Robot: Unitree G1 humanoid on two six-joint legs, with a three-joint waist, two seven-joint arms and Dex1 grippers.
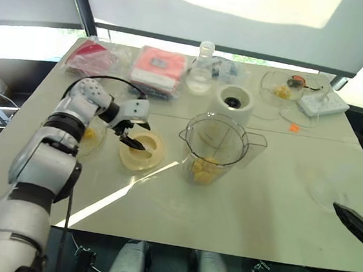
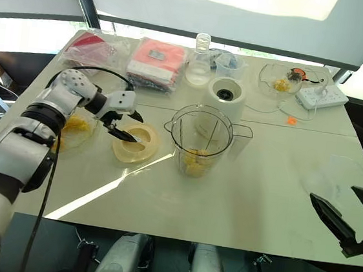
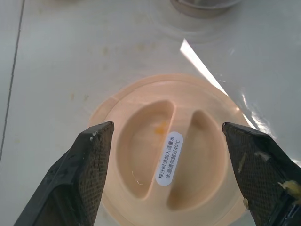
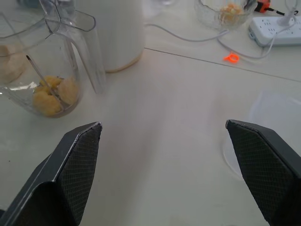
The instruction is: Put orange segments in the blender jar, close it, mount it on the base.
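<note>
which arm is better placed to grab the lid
Left. The left gripper hangs open right over the lid, fingers either side of its grip; the right gripper is far off near the table edge.

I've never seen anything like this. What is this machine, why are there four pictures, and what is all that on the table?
It is a humanoid robot with two arms. Two pictures come from cameras in its head, two from its wrists. On the table stands a clear blender jar with orange segments inside, and behind it the cream base. The left gripper hovers open over a pale-yellow lid; the wrist view shows the lid between its fingers. The right gripper is open and holds nothing.
</note>
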